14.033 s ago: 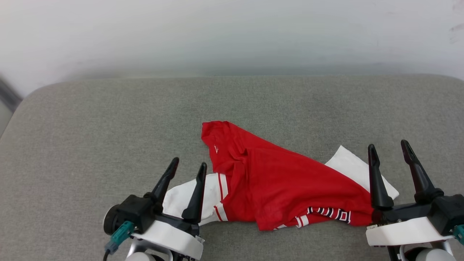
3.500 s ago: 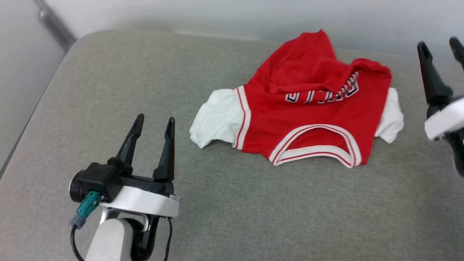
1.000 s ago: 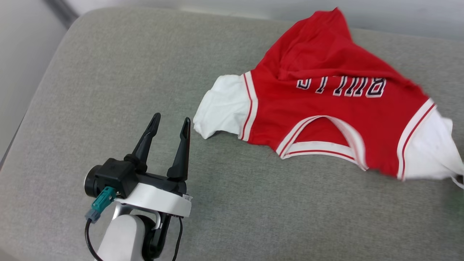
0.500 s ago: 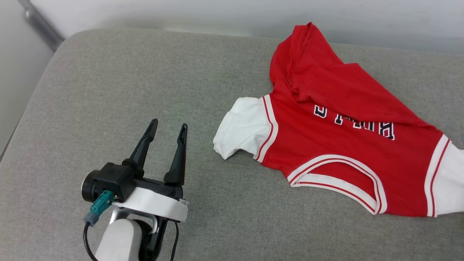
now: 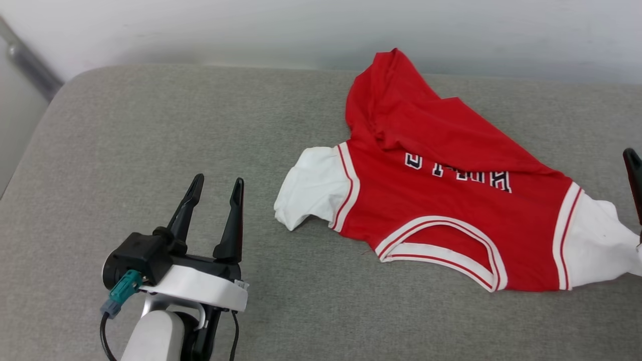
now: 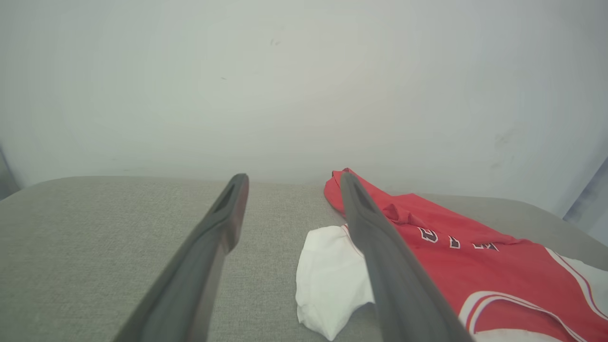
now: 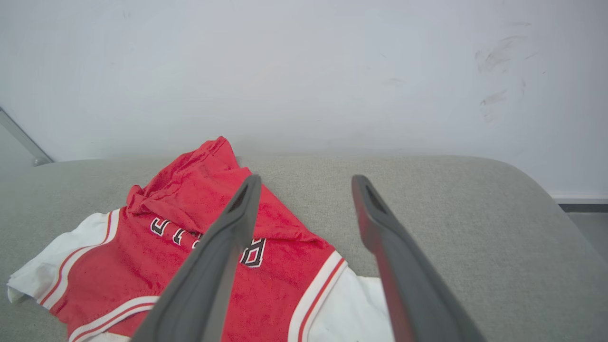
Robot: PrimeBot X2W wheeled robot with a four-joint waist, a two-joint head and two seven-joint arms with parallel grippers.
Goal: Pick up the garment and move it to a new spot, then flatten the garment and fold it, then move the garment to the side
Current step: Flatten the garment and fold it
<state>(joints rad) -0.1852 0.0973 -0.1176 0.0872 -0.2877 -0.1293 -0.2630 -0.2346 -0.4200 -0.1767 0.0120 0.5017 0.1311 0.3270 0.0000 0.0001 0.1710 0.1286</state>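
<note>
The red shirt (image 5: 451, 210) lies on the right half of the grey cushion (image 5: 140, 125), collar toward the near edge and hem bunched up at the far side. The left claw (image 5: 218, 179) stands open and empty, just left of one white sleeve (image 5: 311, 185). The right claw (image 7: 306, 179) is spread open by the other sleeve (image 7: 351, 308), gripping nothing.

There is one garment (image 5: 441, 215), a red jersey T-shirt, with two white sleeves (image 5: 311, 188) and one striped neckline (image 5: 446, 253). It carries one row of chest lettering (image 5: 456, 174), partly under a fold, so the letters cannot be counted. There are two grippers, the left gripper (image 5: 218, 180) and the right gripper (image 7: 306, 180), each with two dark fingers (image 6: 209, 256). There is one teal connector (image 5: 123, 287), one grey cushion (image 5: 150, 130) and one pale wall (image 5: 251, 30).
</note>
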